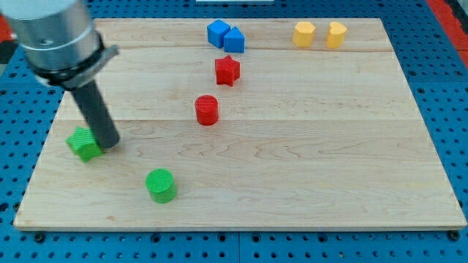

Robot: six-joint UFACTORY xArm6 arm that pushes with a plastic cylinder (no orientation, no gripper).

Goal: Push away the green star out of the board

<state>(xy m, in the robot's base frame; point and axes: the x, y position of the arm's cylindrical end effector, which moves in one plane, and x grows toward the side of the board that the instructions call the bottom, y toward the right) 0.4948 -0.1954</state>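
Pale wood board (292, 183), planked grain, lies on blue pegboard (14, 146) with rows of holes. Grey metal arm housing (55, 33) at view's top left; dark straight rod below. No pincer on rig: my tip (108, 144) holds nothing, touches right side of green star (85, 143) near board's left edge. Green cylinder (160, 185) lower, ribbed. Red cylinder (207, 110), red star (227, 70) centre. Two blue blocks (225, 36) touching, two yellow blocks (319, 34) apart, along top. No writing visible.
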